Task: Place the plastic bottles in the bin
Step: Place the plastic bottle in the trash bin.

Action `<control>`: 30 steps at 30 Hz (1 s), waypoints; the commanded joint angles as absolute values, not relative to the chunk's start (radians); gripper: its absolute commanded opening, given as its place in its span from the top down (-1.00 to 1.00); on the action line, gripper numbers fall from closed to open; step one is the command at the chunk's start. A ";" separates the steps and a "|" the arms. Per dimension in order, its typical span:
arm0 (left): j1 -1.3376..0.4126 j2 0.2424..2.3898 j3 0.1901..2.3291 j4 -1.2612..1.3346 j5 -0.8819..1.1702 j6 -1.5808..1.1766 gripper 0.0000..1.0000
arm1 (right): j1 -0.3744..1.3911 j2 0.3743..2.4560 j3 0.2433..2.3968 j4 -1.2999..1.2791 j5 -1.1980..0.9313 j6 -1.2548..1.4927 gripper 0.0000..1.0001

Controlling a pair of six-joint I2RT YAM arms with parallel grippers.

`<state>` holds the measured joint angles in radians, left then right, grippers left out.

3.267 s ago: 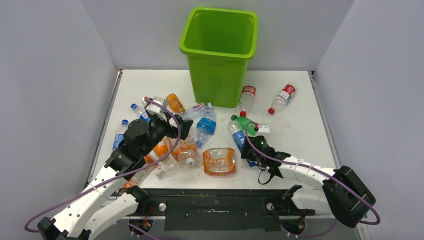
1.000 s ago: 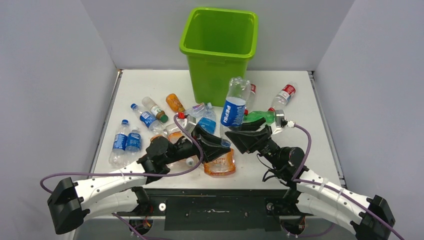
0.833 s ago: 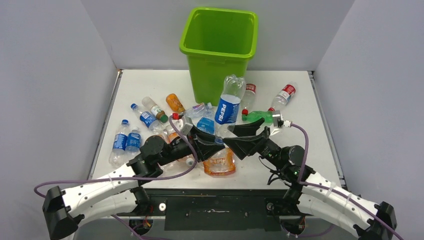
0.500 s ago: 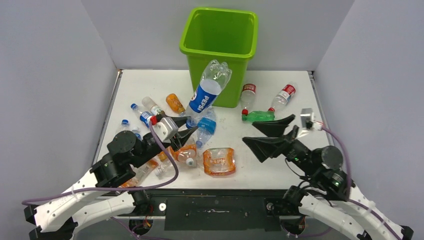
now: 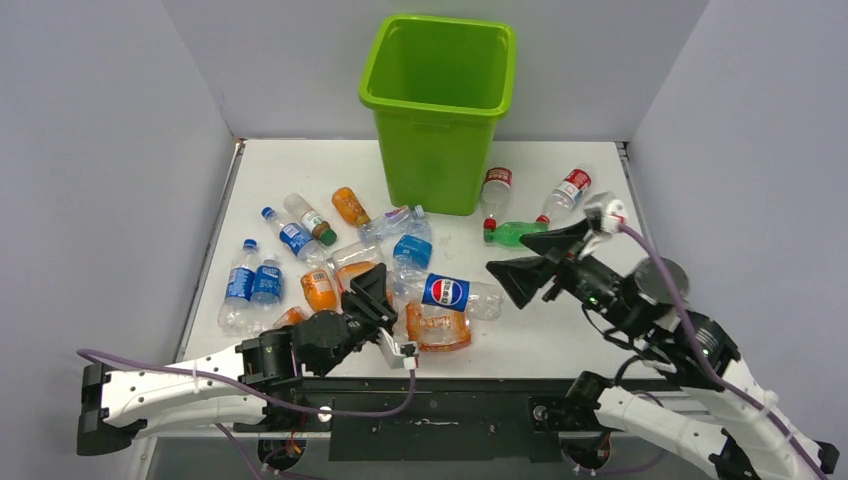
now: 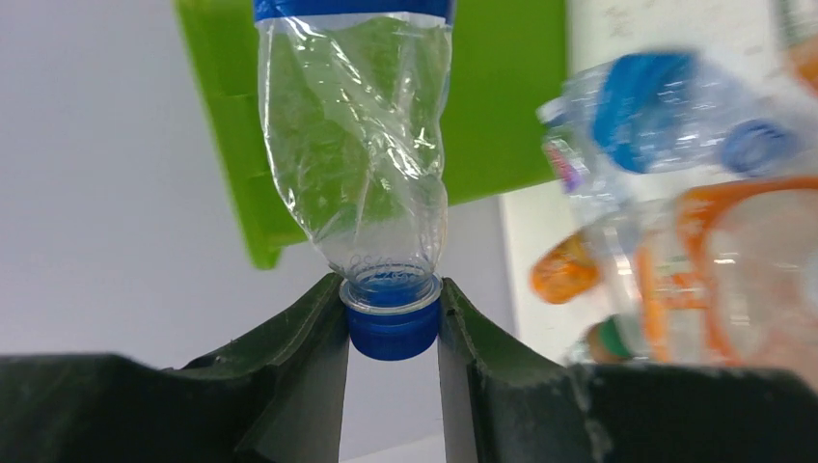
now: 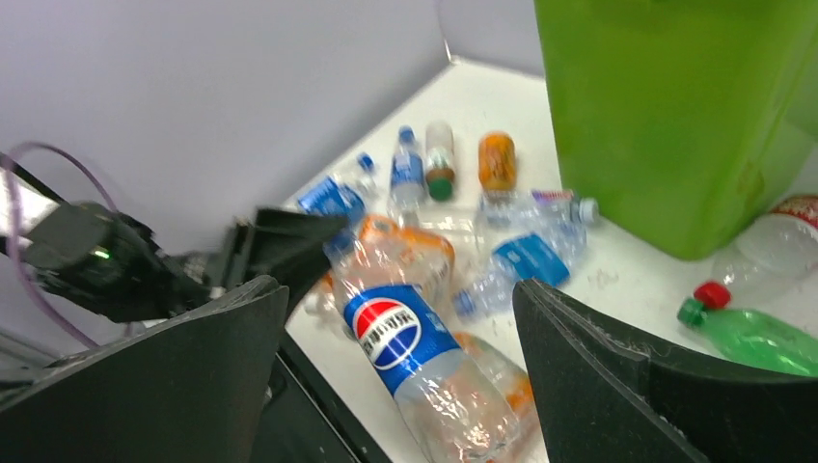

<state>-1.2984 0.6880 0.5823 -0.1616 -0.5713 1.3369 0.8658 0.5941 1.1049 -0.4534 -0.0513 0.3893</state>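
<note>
The lime-green bin (image 5: 440,100) stands at the back of the table. A clear Pepsi bottle (image 5: 447,292) with a blue label is held level, high over the front of the table. My left gripper (image 5: 385,285) is shut on its blue cap (image 6: 393,328), and the crumpled body (image 6: 357,145) points to the right. My right gripper (image 5: 505,252) hangs open to the right of the bottle, holding nothing. In the right wrist view the Pepsi bottle (image 7: 395,328) shows below the open right gripper (image 7: 397,287). Several other plastic bottles lie loose on the table.
A crushed orange bottle (image 5: 437,325) lies under the Pepsi bottle. A green bottle (image 5: 515,232) and two red-labelled bottles (image 5: 495,190) (image 5: 570,190) lie right of the bin. Blue-labelled bottles (image 5: 252,283) and an orange one (image 5: 350,205) lie at the left. Grey walls enclose the table.
The right gripper opened, let go of the Pepsi bottle and drew back to the right. The left gripper, holding the cap, swung the bottle from upright to level over the table front.
</note>
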 commanded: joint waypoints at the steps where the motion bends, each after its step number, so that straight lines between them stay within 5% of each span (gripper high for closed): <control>1: -1.315 0.674 0.639 0.143 -0.632 1.709 1.00 | 0.873 0.767 1.164 -0.650 -0.092 0.310 -0.79; 30: -1.454 0.712 0.639 0.095 -0.524 1.718 1.00 | 0.899 0.858 0.898 -0.501 -0.578 0.237 -0.79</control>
